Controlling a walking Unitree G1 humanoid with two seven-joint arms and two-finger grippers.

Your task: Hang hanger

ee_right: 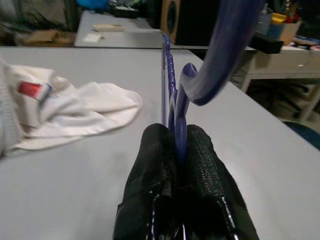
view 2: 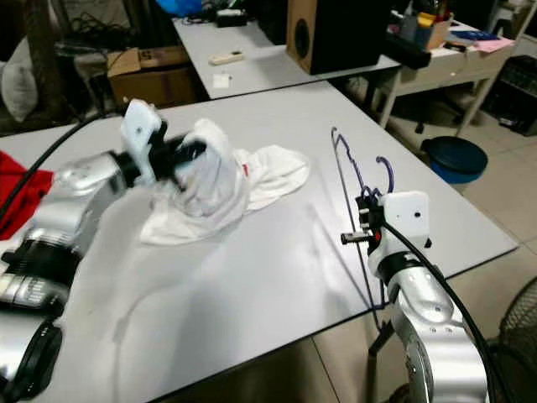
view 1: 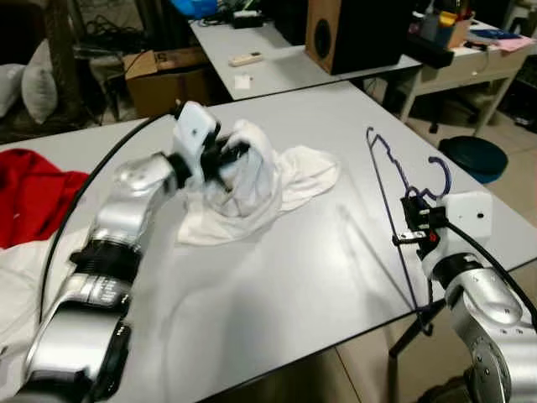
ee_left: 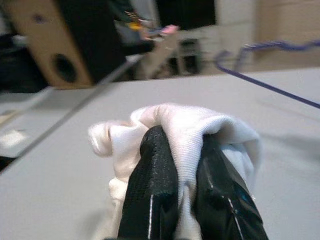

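Observation:
A white garment (view 1: 252, 180) lies bunched on the grey table (view 1: 302, 277). My left gripper (view 1: 225, 159) is shut on a fold of it and holds that part lifted; the black fingers (ee_left: 155, 190) pinch the cloth (ee_left: 185, 130). A thin purple wire hanger (view 1: 394, 176) stands over the table's right edge with its hook (view 1: 442, 172) up. My right gripper (view 1: 413, 220) is shut on the hanger near the hook base, and the pads (ee_right: 200, 165) clamp the purple wire (ee_right: 175, 100).
A red cloth (view 1: 29, 197) lies at the table's left. Behind stands a second table (view 1: 277, 63) with a speaker (view 1: 352, 34) and a remote (view 1: 245, 59). A cardboard box (view 1: 164, 80) sits on the floor, a dark blue bin (view 1: 474, 155) at right.

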